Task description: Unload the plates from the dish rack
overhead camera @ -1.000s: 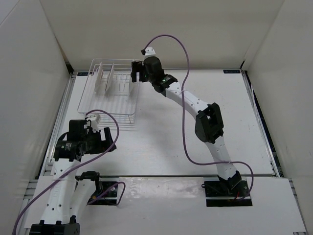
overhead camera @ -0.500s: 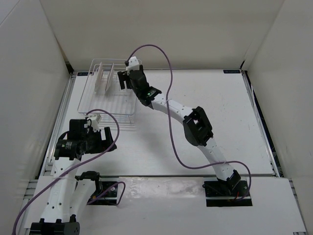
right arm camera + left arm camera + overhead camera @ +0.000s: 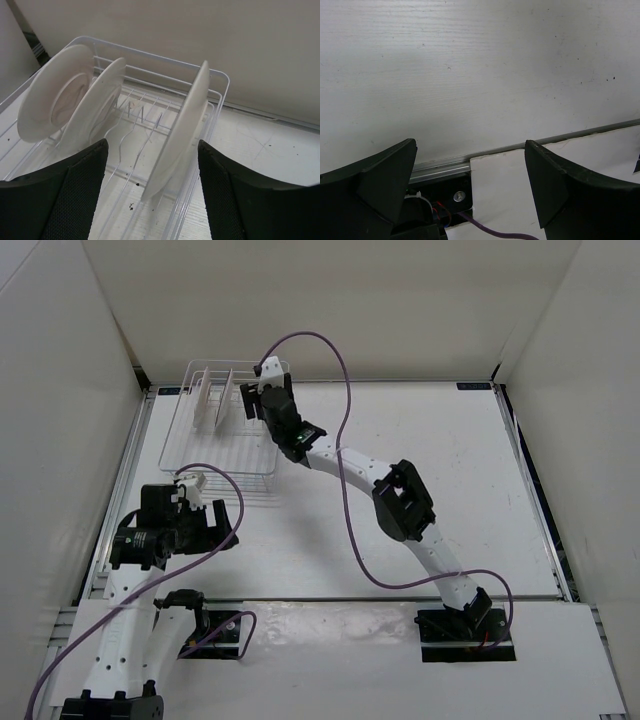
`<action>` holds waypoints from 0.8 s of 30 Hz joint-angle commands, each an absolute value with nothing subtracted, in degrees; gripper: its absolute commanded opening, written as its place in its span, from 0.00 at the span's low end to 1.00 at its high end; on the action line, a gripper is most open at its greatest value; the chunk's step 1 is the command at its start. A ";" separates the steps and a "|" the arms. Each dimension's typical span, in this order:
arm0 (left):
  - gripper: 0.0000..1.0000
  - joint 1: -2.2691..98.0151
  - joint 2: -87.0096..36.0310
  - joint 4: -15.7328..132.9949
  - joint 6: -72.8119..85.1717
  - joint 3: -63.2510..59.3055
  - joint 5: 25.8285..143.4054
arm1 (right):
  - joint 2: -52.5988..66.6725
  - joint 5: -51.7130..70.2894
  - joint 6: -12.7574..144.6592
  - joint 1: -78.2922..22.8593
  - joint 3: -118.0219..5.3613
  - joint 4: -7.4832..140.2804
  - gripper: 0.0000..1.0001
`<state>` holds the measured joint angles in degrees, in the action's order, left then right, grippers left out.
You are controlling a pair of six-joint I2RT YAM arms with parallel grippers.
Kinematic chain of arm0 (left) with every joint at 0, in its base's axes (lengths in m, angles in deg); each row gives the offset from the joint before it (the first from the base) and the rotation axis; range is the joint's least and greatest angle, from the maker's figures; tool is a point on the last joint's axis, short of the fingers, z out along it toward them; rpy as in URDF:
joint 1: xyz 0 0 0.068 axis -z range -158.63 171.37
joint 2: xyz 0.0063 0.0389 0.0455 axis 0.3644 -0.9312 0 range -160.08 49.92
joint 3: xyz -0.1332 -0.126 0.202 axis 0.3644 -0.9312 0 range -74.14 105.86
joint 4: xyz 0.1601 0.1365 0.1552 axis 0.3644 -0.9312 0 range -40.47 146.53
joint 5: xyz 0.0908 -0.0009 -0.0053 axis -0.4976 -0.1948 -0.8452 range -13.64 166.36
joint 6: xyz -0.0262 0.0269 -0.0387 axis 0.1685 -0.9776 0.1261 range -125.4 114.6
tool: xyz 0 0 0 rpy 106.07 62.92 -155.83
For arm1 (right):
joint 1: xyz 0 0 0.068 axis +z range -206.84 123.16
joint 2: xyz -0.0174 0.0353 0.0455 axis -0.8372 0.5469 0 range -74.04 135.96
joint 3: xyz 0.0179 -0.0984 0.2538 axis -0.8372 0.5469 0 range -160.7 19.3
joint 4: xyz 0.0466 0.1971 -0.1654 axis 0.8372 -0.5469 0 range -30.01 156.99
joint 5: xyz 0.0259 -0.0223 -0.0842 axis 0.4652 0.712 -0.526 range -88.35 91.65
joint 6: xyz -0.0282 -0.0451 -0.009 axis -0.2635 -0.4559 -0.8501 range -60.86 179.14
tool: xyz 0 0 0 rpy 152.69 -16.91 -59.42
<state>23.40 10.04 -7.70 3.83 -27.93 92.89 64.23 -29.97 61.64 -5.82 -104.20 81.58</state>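
While the right gripper (image 3: 151,146) is hovering spread above the dish rack (image 3: 150,54), the nearest plate (image 3: 187,115) is looking stiff, slick and breakable, best pinched by its top rim.

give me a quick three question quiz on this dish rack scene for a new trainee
1. How many plates stand in the dish rack?
2. True or false: the left end effector is holding a plate.
3. Multiple choice: the right end effector is A) shut on a plate, B) open and facing the nearest plate, C) over bare table far from the rack.

Key: 1) three. 2) false, it is open and empty over the table. 3) B.
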 commanded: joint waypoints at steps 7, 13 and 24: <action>1.00 23.22 10.80 -6.75 3.30 -28.35 93.76 | 69.65 -33.34 62.47 -6.31 -110.06 85.80 0.66; 1.00 22.78 10.37 -6.84 3.30 -28.35 93.32 | 72.21 -31.58 62.13 -6.39 -112.09 86.24 0.53; 1.00 22.87 10.01 -6.93 3.30 -28.26 93.49 | 72.03 -32.00 60.63 -6.13 -110.78 88.35 0.19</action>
